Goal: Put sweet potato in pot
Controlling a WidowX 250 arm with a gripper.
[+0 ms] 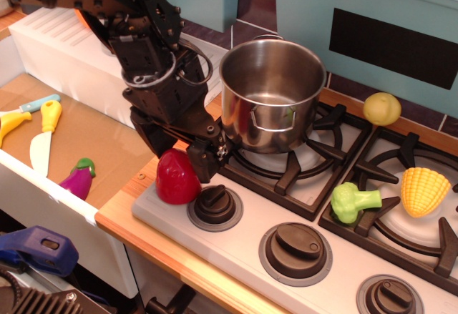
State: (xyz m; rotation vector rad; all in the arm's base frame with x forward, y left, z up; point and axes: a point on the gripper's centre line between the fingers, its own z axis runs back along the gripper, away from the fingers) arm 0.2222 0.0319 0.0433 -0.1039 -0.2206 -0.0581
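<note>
Toy stove [236,246], front left corner: your sweet potato [176,178] sits here, tilted, beside a burner knob [214,204]. Your gripper [187,155] reaches down over the sweet potato's right side; you cannot tell whether its fingers are spread or clamped. Rear left burner: your pot [270,99], upright, well apart from the sweet potato.

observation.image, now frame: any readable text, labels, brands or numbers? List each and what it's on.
None readable.
Stove knobs: no printed markings show.
Pot: bare steel, no brand visible.
Sweet potato: plain red, no label.
Gripper: black housing, no lettering legible.
Dark panel on the teal backsplash: blank.
Blue object at the lower left: no text can be made out.
</note>
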